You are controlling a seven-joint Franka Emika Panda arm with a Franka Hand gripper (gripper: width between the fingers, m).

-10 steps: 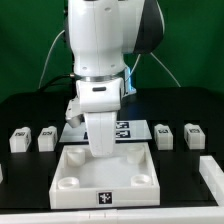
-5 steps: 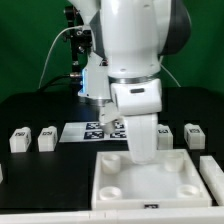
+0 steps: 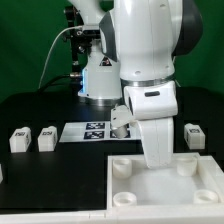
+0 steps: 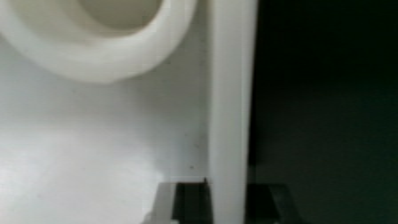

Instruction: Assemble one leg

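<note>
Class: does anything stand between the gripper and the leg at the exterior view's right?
No visible object stands between them, but the gripper straddles the wall of the square piece, so it would likely have to let go before reaching that leg.

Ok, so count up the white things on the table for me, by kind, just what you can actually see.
Small legs: 3 in view
Large square piece: 1
Marker board: 1
White frame: 1
Total: 6
</note>
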